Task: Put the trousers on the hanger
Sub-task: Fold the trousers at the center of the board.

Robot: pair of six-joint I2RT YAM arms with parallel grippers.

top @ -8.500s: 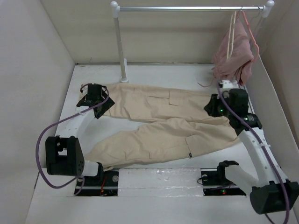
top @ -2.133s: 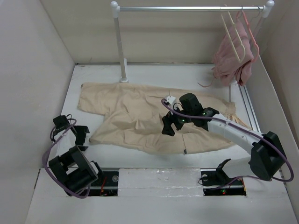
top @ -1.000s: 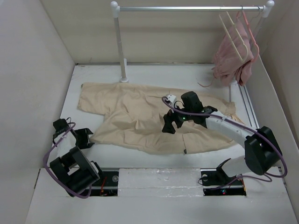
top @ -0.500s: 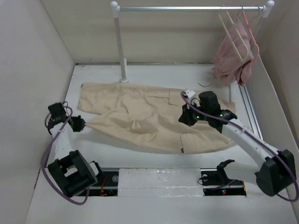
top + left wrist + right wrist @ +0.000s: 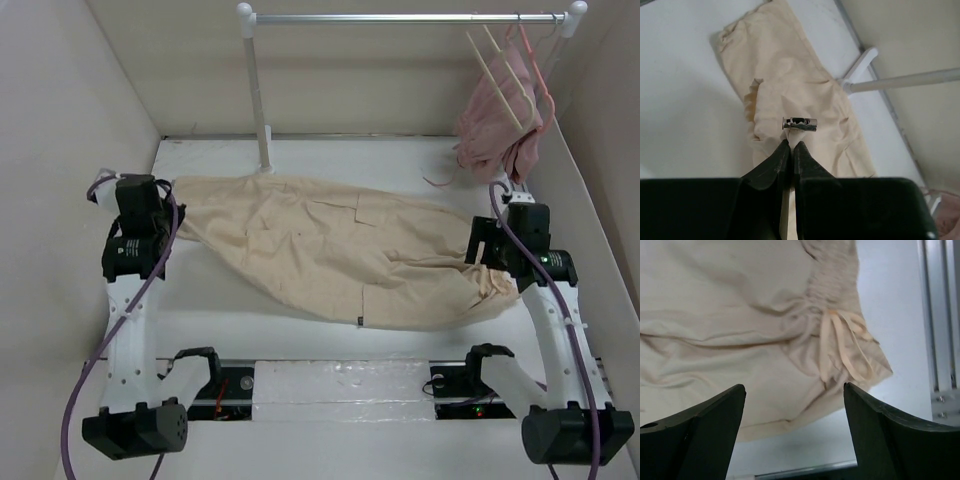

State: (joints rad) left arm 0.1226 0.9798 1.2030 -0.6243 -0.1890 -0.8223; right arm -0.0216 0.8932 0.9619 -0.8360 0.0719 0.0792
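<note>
On your left, the left claw (image 5: 791, 144) is pinched tight on a thin fold of the trousers (image 5: 340, 250) at the leg end, with a small metal toggle (image 5: 800, 122) just beyond its tips. Make sure that pinch holds cloth and not only cord before you lift. From there the trousers lie lengthwise across the tabletop (image 5: 350, 160), apparently folded leg on leg, with some slack and creasing through the middle. On your right, the right claw (image 5: 794, 387) hovers with its fingers spread wide and nothing between them, just above the gathered waistband (image 5: 832, 270) and its loose drawstring (image 5: 840, 340). The step in hand looks like taking that second hold, so bring the claw down over the thick gathered edge and catch both layers, not the drawstring ends, which would likely slip. Once both ends are held, raise them together and evenly so the fold stays aligned. Far right and at the back, the hanger (image 5: 497, 62) hangs tilted from the rail (image 5: 400, 17), close against the pink garment (image 5: 490, 125), so plan an approach that feeds one bar without snagging that cloth.
</note>
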